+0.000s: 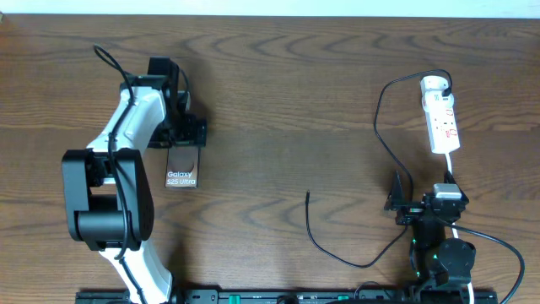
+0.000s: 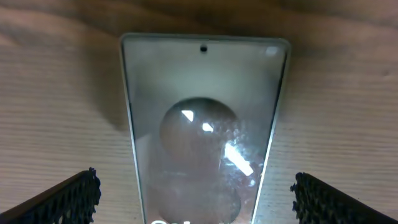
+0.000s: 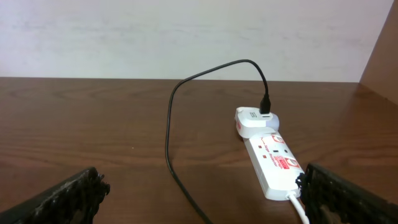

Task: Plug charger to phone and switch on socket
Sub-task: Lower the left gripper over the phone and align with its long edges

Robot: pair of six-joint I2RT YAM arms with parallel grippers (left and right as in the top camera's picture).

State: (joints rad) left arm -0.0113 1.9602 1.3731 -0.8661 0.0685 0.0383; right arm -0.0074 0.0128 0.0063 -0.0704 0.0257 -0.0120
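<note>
The phone (image 1: 181, 169) lies flat on the table at the left, bronze face up with white lettering. My left gripper (image 1: 184, 140) is over its far end, open, with one finger on each side of the phone (image 2: 205, 112) and not touching it. The white socket (image 1: 443, 118) lies at the far right. The charger's (image 1: 380, 127) black plug sits in a white adapter (image 3: 255, 121) on the socket's far end; its free tip (image 1: 308, 195) lies on the table mid-right. My right gripper (image 1: 422, 198) is open and empty, just short of the socket (image 3: 270, 158), with the cable (image 3: 169, 130) between its fingers.
The wooden table (image 1: 278, 110) carries everything. A pale wall (image 3: 186, 37) stands behind the socket. The socket's white lead (image 3: 297, 208) runs back under my right gripper. A thicker black robot cable (image 1: 498, 245) curls at the lower right.
</note>
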